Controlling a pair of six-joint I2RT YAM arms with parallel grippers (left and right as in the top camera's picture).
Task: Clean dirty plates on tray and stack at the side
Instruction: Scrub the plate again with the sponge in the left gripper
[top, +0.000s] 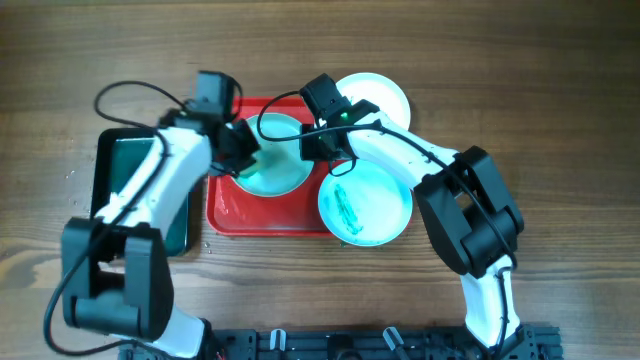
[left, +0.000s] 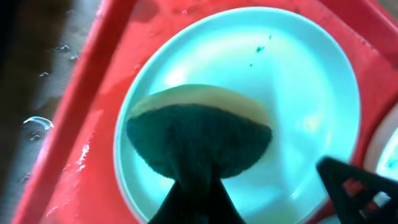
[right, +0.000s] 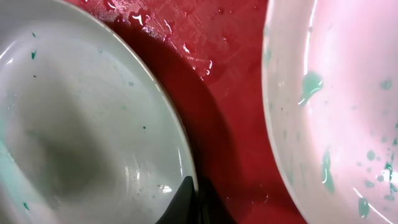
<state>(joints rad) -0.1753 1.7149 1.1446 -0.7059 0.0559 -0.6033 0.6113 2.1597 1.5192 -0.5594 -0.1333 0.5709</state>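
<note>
The left hand (top: 243, 150) is closed on a sponge (left: 199, 140), its dark scrub face held above the mint plate (left: 298, 81) that lies in the red tray (left: 93, 124). The right hand (right: 194, 202) sits at that plate's right rim, its fingers nearly together. It appears to pinch the edge and steady it, though the wrist view shows only the fingertips.

This step is the wipe, and most of the dish looks clean. A few teal flecks remain near the upper rim, beyond the sponge. A good wipe carries the sponge outward over those specks and then circles along the inner wall, with light, even pressure so the plate does not skid on the wet tray. The steadying grip should hold until the wipe is done.

A second mint plate (top: 365, 205), heavily smeared, overlaps the tray's right edge. A white plate (top: 385, 95) rests behind it on the surface. Neither of these plates is stacked yet.
</note>
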